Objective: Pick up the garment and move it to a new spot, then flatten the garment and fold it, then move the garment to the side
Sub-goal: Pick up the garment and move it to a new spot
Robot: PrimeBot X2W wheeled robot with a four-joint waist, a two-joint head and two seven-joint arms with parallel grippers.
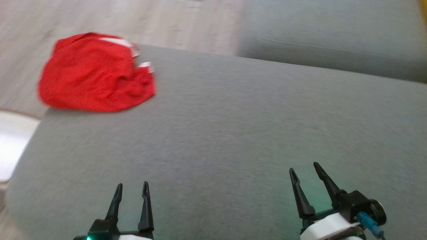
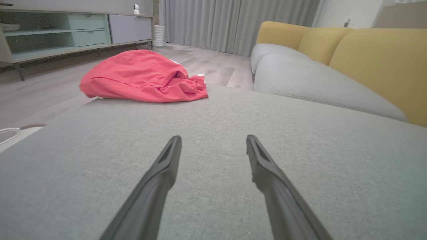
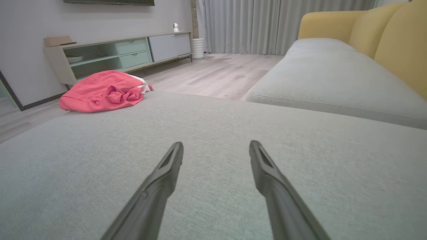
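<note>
A crumpled red garment point(image 1: 95, 75) with a bit of white trim lies bunched at the far left corner of the grey sofa cushion point(image 1: 233, 126). The same garment point(image 2: 140, 76) lies ahead and left of the fingers in the left wrist view, and the garment point(image 3: 103, 90) is far off at the left in the right wrist view. My left gripper point(image 1: 132, 188) stands open low over the cushion's near edge, nothing between its fingers. Farther right, my right gripper point(image 1: 303, 168) is open too, and empty. Both are well short of the garment.
A second grey seat point(image 1: 333, 40) with yellow backrests point(image 2: 377, 63) runs along the right. Pale wood floor point(image 1: 133, 20) lies beyond the cushion's far edge. A low cabinet point(image 3: 116, 56) and grey curtains point(image 3: 267, 23) stand at the far wall. A white object point(image 1: 13, 143) sits at the left.
</note>
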